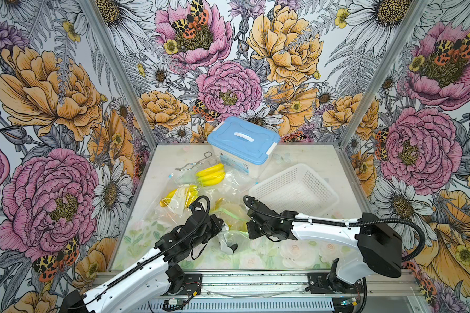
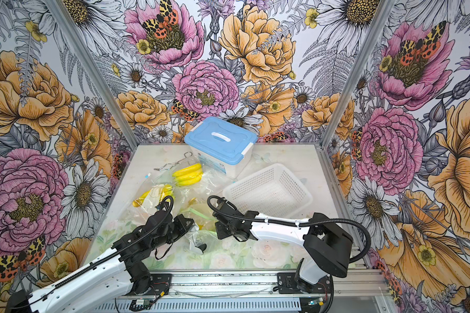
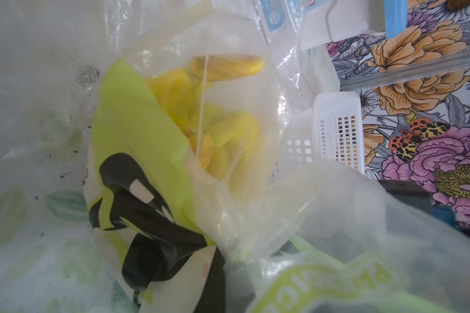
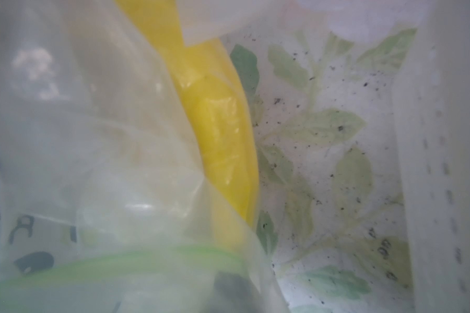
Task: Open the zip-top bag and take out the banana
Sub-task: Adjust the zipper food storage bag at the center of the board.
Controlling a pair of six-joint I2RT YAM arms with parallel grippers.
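Left wrist view showed the banana (image 3: 236,130) deep inside the zip-top bag (image 3: 242,195), just beside the basket (image 3: 337,105). Both the left gripper (image 1: 223,229) and right gripper (image 1: 248,227) seemed to pinch its mouth tight; the banana stretched away from them.

Both top views are bright and evenly lit, with only soft, faint shadows on the table (image 1: 310,154). The wall panels (image 1: 52,94) bow and stretch toward the frame edges. The zip-top bag (image 1: 235,216) throws small white glints. In the left wrist view its nearest folds are blurred, while the basket (image 3: 337,130) behind is sharper. The right wrist view is hazy and soft throughout; the banana (image 4: 220,130) shows pale glare through the film.
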